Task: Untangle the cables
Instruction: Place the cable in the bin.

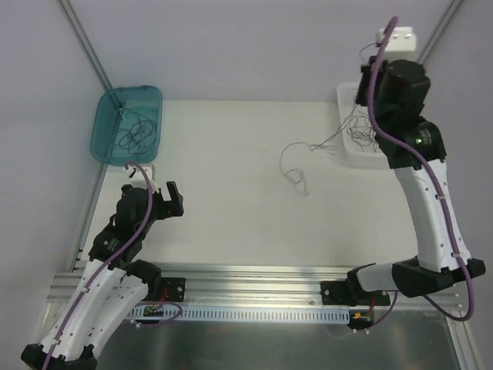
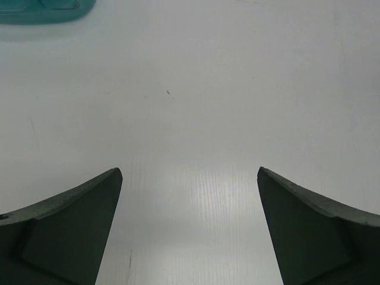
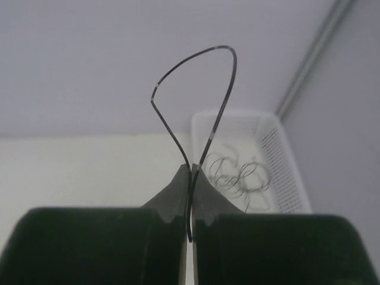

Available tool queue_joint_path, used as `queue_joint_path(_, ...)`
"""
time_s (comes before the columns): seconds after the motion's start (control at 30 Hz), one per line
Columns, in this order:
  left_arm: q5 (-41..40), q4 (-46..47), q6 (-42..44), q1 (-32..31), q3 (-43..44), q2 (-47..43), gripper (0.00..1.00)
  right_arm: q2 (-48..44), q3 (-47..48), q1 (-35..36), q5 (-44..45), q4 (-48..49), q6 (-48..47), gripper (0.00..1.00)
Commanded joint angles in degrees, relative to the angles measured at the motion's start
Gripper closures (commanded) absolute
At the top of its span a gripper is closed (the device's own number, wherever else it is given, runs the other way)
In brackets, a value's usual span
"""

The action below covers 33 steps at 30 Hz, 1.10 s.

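The right tool (image 3: 191, 173) is pressed together on a single thin dark wiry cable (image 3: 222, 83), which rises from between the fingertips in a tall narrow loop. Beyond it, at the far right of the pale bench (image 1: 231, 154), sits a white perforated plastic tray (image 3: 279, 154) holding a loose clump of thin curled cables (image 3: 237, 175). In the top view the right arm is raised over this tray. A few strands of the held cable trail from the right tool over the bench, ending in a small curl of wire (image 1: 296, 177) towards the middle. At the far left, a translucent teal plastic bin (image 1: 104, 139) holds several more dark looping cables (image 1: 137, 129). The left tool (image 2: 190, 172) hangs low over the bench just on the near side of the teal bin, with its two dark fingers (image 2: 77, 219) spread wide apart.
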Motion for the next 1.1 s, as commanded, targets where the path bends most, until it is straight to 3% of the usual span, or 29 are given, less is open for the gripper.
queue_joint_path(0.0,0.75,1.12,1.91,0.3,-0.28,0.31,0.01,1.81,5.07,-7.22,2.2,5.48,-4.23,0.99)
queue_joint_path(0.33,1.45,1.56,1.47,0.3,-0.46,2.34,0.01,18.14,18.35,-22.17,0.62,21.32,-3.19,0.99)
queue_joint_path(0.63,1.72,2.35,1.82,0.39,-0.72,3.74,0.01,32.55,5.88,-28.85,-0.52,22.57,1.47,0.92)
queue_joint_path(0.7,1.72,2.53,1.91,0.39,-0.81,4.01,0.01,35.37,5.78,-29.99,-1.4,18.73,4.54,0.75)
queue_joint_path(0.73,1.8,2.7,1.82,0.39,-0.81,4.36,0.01,37.65,6.39,-30.43,-2.7,16.88,5.6,0.57)
queue_joint_path(0.87,2.68,2.79,2.0,0.39,-0.64,4.71,0.01,37.07,7.11,-29.22,-0.89,10.36,5.87,0.28)
queue_joint_path(0.97,3.47,2.88,2.0,0.47,-0.55,4.54,0.01,31.9,2.98,-26.41,-1.4,9.56,4.99,0.17)
queue_joint_path(1.07,3.74,2.79,2.0,0.48,-0.81,3.92,0.01,28.19,-0.89,-23.42,-4.19,8.34,5.16,0.13)
